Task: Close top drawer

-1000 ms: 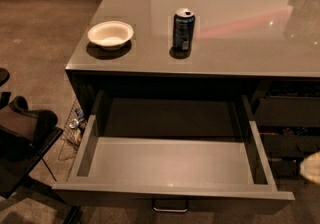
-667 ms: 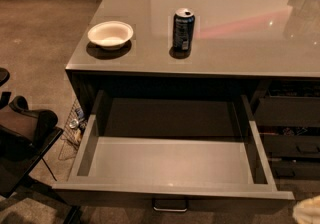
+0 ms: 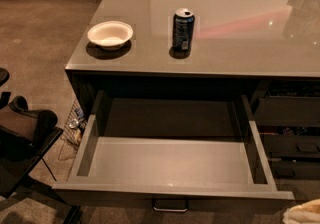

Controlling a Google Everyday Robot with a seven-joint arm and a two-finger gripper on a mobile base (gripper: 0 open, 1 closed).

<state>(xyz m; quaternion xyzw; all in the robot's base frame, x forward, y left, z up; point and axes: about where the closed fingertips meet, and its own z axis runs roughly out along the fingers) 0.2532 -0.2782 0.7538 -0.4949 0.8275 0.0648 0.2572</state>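
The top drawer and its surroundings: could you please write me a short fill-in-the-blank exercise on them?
1. The top drawer is ____, not shut.
2. On the counter, the can stands to the picture's ____ of the bowl.
3. The metal handle sits at the ____ of the drawer's front.
4. The end effector shows in the bottom ____ corner of the camera view.

Missing words: open; right; centre; right.

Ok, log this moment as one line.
top drawer: pulled far out | handle: untouched | claw: bottom right corner, partly out of frame, clear of drawer | countertop: bowl, can | task: drawer not yet closed
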